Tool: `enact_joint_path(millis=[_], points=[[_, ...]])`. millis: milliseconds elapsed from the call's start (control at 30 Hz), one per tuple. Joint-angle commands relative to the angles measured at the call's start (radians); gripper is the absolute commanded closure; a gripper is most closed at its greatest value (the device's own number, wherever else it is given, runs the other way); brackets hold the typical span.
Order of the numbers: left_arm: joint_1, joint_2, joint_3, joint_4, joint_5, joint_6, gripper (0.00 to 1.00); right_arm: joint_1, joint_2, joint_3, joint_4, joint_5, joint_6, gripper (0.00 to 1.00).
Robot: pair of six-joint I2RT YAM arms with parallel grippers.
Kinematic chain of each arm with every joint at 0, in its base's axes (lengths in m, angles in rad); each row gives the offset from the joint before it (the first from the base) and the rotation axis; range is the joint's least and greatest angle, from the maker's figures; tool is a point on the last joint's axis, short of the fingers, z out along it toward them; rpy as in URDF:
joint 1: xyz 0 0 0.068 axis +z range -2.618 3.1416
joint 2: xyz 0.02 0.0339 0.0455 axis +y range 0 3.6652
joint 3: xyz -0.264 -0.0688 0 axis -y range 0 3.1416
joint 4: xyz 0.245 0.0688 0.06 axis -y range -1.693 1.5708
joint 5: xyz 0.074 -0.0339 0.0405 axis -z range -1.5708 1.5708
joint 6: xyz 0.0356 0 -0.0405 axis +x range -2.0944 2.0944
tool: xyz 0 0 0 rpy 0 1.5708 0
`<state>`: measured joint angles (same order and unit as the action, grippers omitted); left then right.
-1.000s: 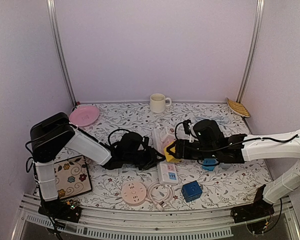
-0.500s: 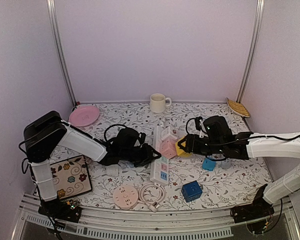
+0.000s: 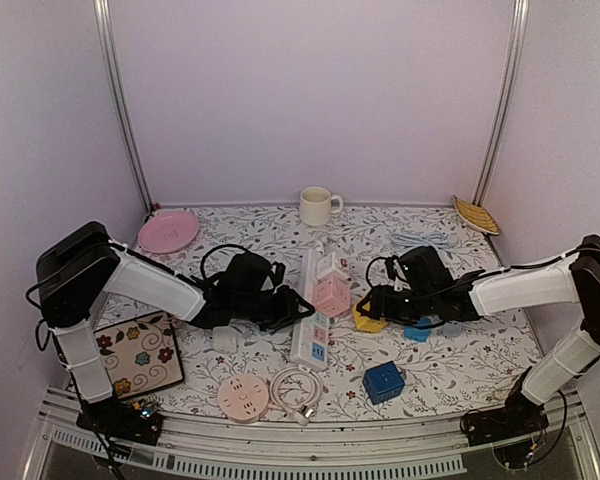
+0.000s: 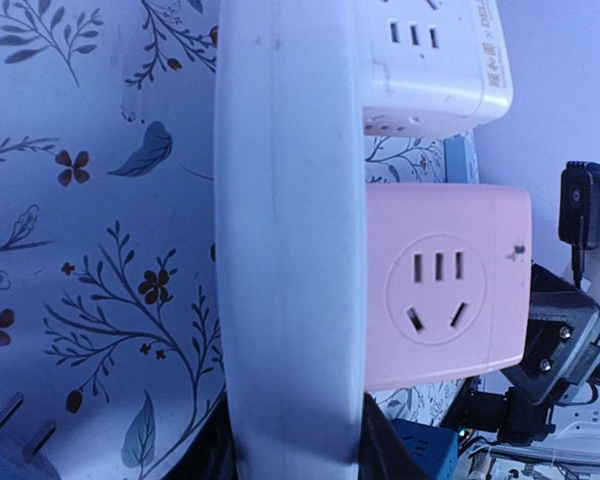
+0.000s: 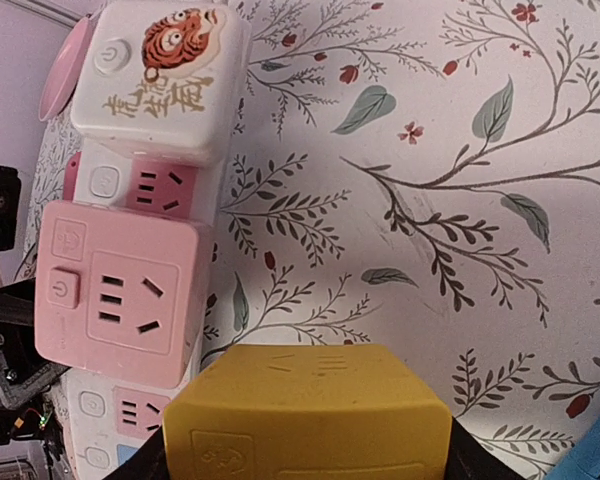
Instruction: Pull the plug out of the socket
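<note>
Pale lilac walls (image 3: 310, 90) closed me in on three sides, with a bare aluminium post (image 3: 123, 110) in each back corner. Under me lay a table (image 3: 460, 365) covered in white cloth printed with leafy sprigs, softly and evenly lit.

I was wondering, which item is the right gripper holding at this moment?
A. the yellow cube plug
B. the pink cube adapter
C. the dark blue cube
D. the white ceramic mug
A: the yellow cube plug sits between the fingers of the right gripper, apart from the long white power strip, where the pink cube adapter is plugged in.
</note>
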<state>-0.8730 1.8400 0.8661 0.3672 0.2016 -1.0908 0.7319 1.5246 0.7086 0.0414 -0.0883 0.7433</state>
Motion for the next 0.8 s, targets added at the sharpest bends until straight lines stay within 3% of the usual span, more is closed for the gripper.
enact_joint_path(millis=[0, 267, 433, 767], points=[[0.012, -0.073, -0.004, 0.098, 0.014, 0.056, 1.0, -0.006, 0.037, -0.013, 0.082, -0.039, 0.004, 0.7], [0.012, -0.087, -0.011, 0.096, 0.018, 0.059, 1.0, -0.021, 0.022, -0.054, 0.077, -0.028, 0.008, 0.44], [0.012, -0.087, -0.008, 0.096, 0.021, 0.062, 1.0, -0.024, -0.013, -0.073, 0.038, 0.004, 0.001, 0.19], [0.012, -0.079, -0.012, 0.102, 0.019, 0.059, 1.0, -0.032, -0.096, -0.103, -0.062, 0.095, -0.008, 0.05]])
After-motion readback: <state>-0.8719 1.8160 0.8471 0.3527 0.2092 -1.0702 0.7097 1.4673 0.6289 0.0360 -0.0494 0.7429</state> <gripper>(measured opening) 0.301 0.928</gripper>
